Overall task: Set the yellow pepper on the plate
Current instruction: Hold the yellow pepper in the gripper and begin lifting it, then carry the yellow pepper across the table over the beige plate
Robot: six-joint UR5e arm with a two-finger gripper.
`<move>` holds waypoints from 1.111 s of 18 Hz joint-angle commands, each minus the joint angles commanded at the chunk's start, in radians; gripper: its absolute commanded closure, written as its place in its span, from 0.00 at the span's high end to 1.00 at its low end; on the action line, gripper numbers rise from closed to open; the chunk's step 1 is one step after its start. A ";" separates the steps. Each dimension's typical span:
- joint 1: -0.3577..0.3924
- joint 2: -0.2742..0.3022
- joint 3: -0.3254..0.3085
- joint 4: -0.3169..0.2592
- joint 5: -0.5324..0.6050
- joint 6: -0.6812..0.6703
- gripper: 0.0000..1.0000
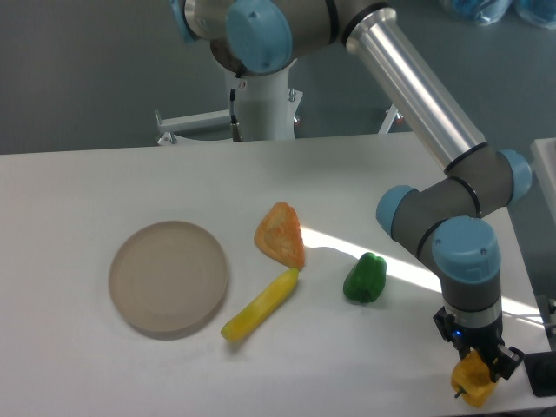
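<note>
The yellow pepper (472, 379) hangs above the counter's (78, 187) near right corner, clamped in my gripper (479, 365). The plate (168, 277) lies far to the left, past a green pepper (365, 279), a yellow banana piece (260, 305) and an orange wedge (281, 234).

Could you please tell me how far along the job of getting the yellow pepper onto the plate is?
Looks done: the claw has reached the small chunky yellow-orange pepper, now above the table's near right corner. In hand: it appears to be gripping it, though its fingers are hard to see. Left: carrying it across to the round beige plate, which holds nothing.
</note>
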 joint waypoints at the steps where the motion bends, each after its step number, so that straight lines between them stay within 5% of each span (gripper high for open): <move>1: 0.000 0.000 -0.002 0.002 0.000 0.000 0.41; 13: -0.005 0.037 -0.028 -0.002 -0.008 0.000 0.41; 20: -0.026 0.133 -0.127 -0.006 -0.020 -0.079 0.41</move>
